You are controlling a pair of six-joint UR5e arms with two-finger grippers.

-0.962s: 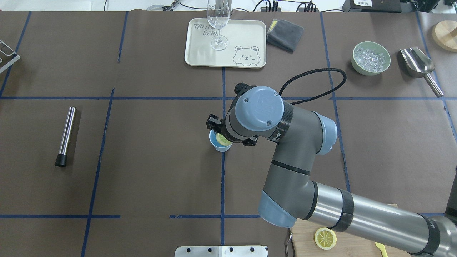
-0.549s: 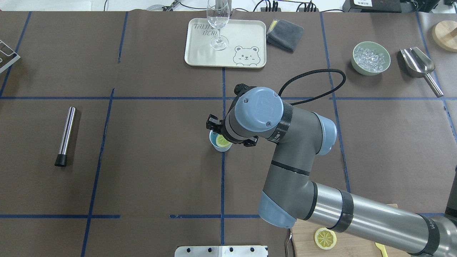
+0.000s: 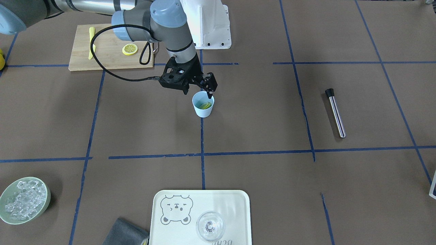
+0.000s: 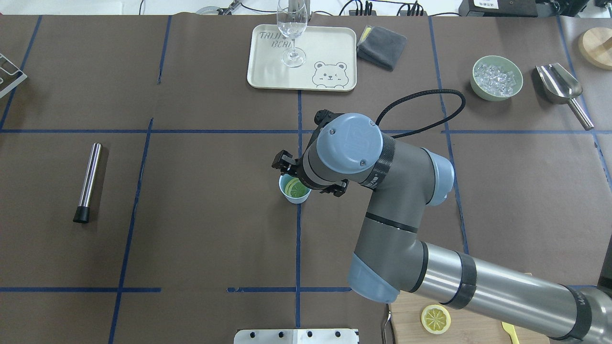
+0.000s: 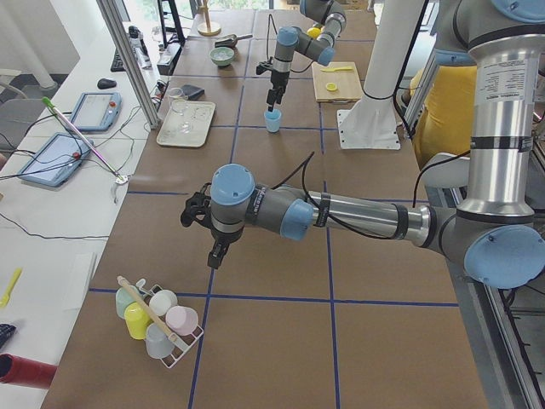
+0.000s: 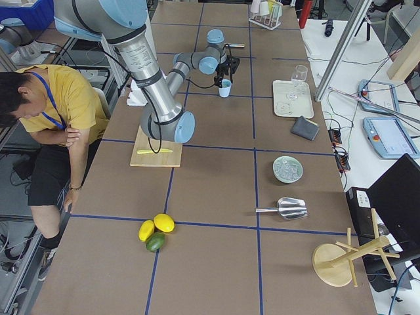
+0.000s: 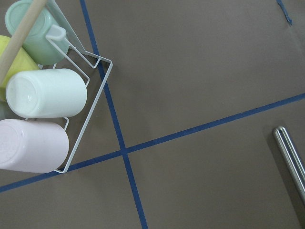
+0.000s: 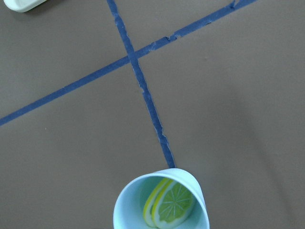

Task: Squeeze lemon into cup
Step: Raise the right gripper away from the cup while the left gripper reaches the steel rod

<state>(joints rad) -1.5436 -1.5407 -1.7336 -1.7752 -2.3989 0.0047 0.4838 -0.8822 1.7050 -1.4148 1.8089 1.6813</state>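
Watching from the operators' side. Brown-covered table marked off with blue tape lines.

Right arm reaches in over the middle of the table, wrist pointing down over the cup. Left arm stretches low along the table's far left end, near a wire rack of upturned mugs; its wrist camera sees only that rack, tape lines and part of a metal rod.

Bamboo cutting board lies by the robot's base on its right side, with a yellow knife and a second lemon slice flat on it, well apart from the cup.

Right gripper: spread wide, holding nothing. It hangs just above the cup, one fingertip down at the rim on the robot's left side; touching or not, I cannot tell.

Left gripper: seen close from the table's end, pointing down. Spread wide.

Cup: light blue, upright, on a blue tape line near the table's centre.

Lemon: inside the cup, free of the gripper, tilted on edge against the inner wall. Thin yellow rind, pale face looking greenish, segments plain to see.
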